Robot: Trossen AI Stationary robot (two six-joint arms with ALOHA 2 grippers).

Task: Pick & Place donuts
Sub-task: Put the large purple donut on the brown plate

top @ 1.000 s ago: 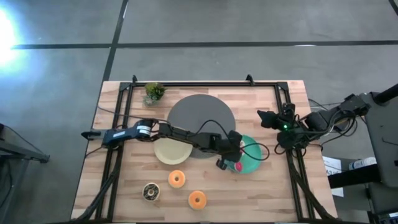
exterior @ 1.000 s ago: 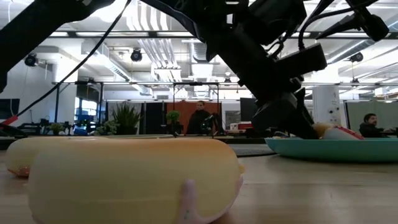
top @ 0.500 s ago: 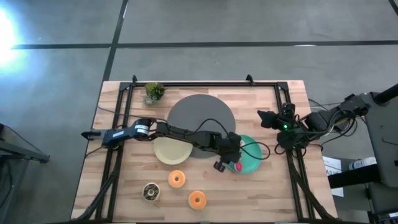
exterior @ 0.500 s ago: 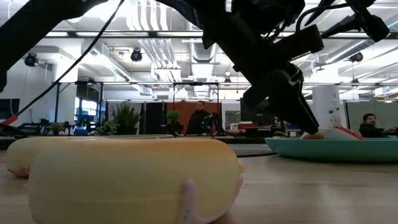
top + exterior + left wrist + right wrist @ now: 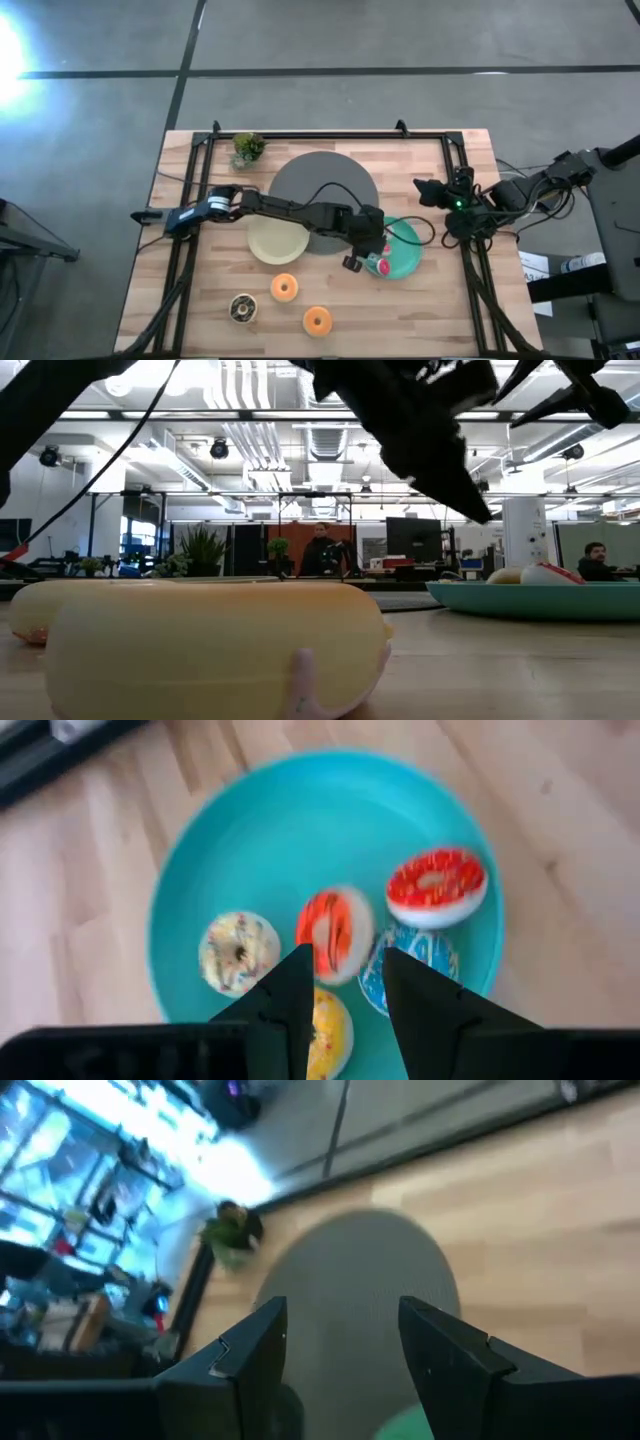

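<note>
My left gripper (image 5: 357,258) hangs open and empty above the near left part of the teal plate (image 5: 408,250); its two fingers frame the plate in the left wrist view (image 5: 347,1010). On the plate lie several donuts: a red one (image 5: 436,885), a white sprinkled one (image 5: 238,952), a tilted orange-red one (image 5: 333,932), a blue one (image 5: 420,958) and a yellow one (image 5: 328,1032). Two orange donuts (image 5: 284,288) (image 5: 317,320) and a chocolate one (image 5: 241,308) lie flat on the table near its near edge. My right gripper (image 5: 425,190) waits open at the table's right side.
A cream plate (image 5: 272,243) lies left of the teal one and a large dark grey disc (image 5: 325,185) behind both. A small plant (image 5: 247,148) stands at the far left. In the low view a donut's pale side (image 5: 210,650) fills the foreground. People show in the room beyond.
My left gripper has risen from just over the teal plate to well above it and drawn slightly toward the table's left. The donuts on the plate stay where they were.
</note>
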